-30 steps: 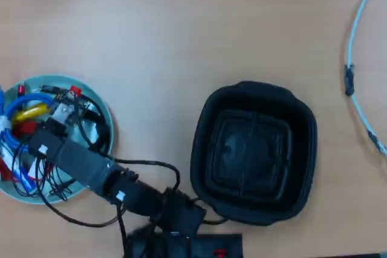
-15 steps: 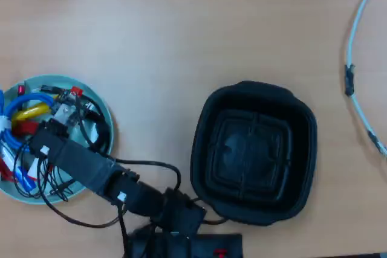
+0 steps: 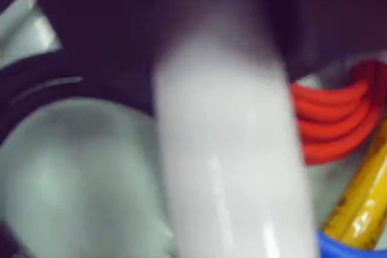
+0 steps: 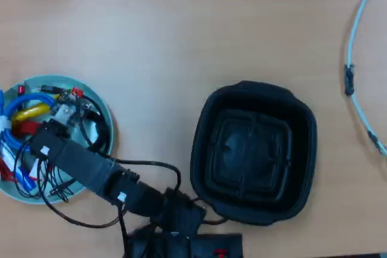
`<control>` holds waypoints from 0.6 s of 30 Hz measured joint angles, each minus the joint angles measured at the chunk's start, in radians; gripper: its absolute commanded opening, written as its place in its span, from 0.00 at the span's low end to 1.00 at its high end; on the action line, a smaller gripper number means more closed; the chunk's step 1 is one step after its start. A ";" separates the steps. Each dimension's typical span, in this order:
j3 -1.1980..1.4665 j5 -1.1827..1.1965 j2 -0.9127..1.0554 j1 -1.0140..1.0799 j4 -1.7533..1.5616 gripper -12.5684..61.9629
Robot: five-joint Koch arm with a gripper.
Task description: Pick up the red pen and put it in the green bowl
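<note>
One fat white barrel fills the wrist view, and that's the red pen (image 3: 233,167), the thick white-bodied marker, running lengthwise away from the lens, blurred and right up close. The claw (image 4: 68,108) looks to be holding it, though its tips never show, so I cannot tell its opening. Beneath lies the pale teal-green shallow round bowl (image 4: 103,108), coloured cables beside. So the pen hangs over the dish. Further right on the wooden surface (image 4: 193,34) sits the black square tray (image 4: 254,152).

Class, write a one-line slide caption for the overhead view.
Arm reaches over the green bowl at left; empty black tray sits right.
</note>
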 measured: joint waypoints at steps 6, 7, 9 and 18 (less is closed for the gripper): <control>0.002 -0.002 0.002 0.000 0.015 0.36; 0.005 -0.002 0.002 0.000 0.015 0.39; 0.009 -0.002 0.002 0.000 0.028 0.45; 0.014 0.000 0.002 0.000 0.052 0.55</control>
